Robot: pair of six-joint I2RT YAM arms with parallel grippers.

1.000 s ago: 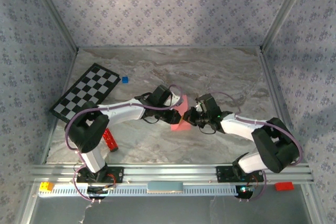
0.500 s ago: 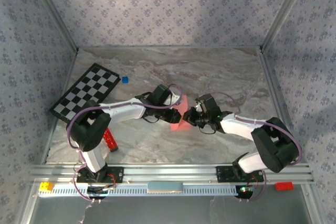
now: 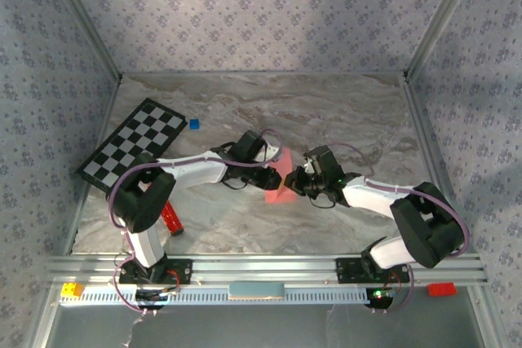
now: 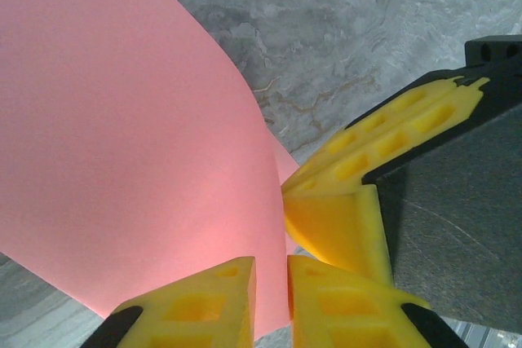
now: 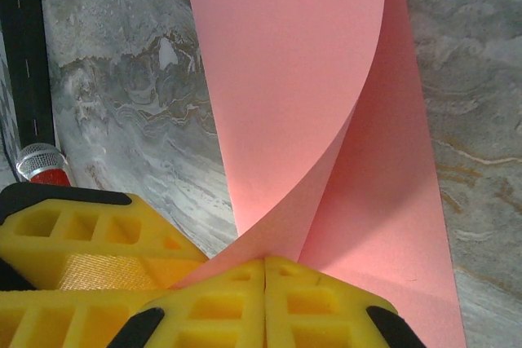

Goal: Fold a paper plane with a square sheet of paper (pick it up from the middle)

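Note:
The square sheet of paper (image 3: 279,175), salmon pink, lies at the middle of the table, curled over on itself between both grippers. In the right wrist view the sheet of paper (image 5: 302,55) arcs up from a flat lower layer, and my right gripper (image 5: 265,262) is shut on its pinched edge. My right gripper (image 3: 294,182) meets my left gripper (image 3: 272,171) there. In the left wrist view the paper (image 4: 122,136) bulges at the left. My left gripper (image 4: 271,270) stands open by a narrow gap, with the paper's edge running through it. The right gripper's yellow fingers (image 4: 367,152) sit just beyond.
A checkerboard (image 3: 134,143) lies at the back left with a tiny blue cube (image 3: 194,124) beside it. A red glittery bar (image 3: 171,218) lies near the left arm's base. A yellow brick (image 3: 71,289) and a red brick (image 3: 440,288) rest on the front rail.
The left arm's elbow has shifted slightly to the right. Both grippers and the paper stay almost where they were.

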